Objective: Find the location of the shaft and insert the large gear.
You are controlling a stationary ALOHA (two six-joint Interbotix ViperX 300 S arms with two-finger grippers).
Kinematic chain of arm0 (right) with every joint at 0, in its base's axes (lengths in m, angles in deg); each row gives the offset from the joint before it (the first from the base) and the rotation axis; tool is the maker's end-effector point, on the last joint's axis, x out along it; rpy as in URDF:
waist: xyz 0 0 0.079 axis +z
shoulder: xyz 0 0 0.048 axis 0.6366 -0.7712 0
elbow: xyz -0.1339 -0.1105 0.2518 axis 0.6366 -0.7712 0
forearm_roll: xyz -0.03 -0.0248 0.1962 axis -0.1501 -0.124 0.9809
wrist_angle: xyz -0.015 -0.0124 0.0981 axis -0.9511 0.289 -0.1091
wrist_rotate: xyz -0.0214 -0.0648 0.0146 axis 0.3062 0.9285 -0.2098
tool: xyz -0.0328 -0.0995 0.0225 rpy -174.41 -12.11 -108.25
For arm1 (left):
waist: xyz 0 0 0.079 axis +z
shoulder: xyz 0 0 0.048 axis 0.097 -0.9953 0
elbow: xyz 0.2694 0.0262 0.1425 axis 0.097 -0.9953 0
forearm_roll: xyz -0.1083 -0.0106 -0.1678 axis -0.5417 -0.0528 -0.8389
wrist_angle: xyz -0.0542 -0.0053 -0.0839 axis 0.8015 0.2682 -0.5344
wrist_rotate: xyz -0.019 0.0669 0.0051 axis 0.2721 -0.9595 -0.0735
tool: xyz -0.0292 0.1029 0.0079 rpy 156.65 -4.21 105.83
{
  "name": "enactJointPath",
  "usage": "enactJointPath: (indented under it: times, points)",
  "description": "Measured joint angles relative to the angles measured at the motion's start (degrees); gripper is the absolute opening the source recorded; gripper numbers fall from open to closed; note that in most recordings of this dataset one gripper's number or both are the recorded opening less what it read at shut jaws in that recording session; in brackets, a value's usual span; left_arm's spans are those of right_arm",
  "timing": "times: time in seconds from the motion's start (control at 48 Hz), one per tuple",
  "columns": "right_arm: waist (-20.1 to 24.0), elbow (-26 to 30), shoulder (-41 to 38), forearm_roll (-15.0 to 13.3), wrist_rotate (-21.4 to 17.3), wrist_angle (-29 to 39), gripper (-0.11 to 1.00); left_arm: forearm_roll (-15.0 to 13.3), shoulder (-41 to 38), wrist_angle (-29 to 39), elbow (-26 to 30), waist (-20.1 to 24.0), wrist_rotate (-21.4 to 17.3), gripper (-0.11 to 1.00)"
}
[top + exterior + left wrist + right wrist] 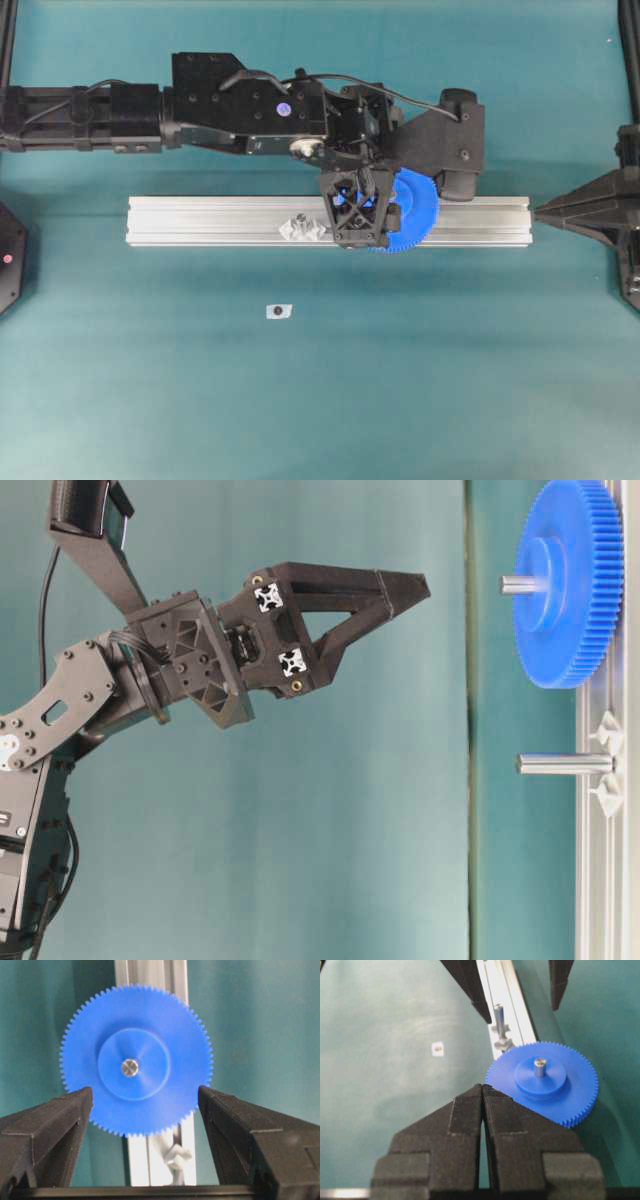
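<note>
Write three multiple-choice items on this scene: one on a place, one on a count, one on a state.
1. Where is the large gear? A on the cloth; B on a pin on the rail; C under the rail.
2. How many pins stand on the rail? A one; B two; C three.
3. The left gripper is: A open; B shut on the gear; C shut empty.
B: a pin tip shows in its hub. B: that one plus a bare pin. A: its fingers stand apart.

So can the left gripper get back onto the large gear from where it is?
Probably yes: the left gripper hangs open directly over the large gear, fingers either side and nothing between them.
</note>
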Motion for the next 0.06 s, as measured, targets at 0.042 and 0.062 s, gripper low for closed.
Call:
enactJointPath:
  times: [0.042,0.062]
  points:
    - [0.00,-0.09,0.00,0.00,0.00,0.00,0.01,0.00,0.00,0.00,0.00,0.00,0.00,0.82]
    - [0.00,-0.09,0.00,0.00,0.00,0.09,0.01,0.00,0.00,0.00,0.00,0.00,0.00,0.82]
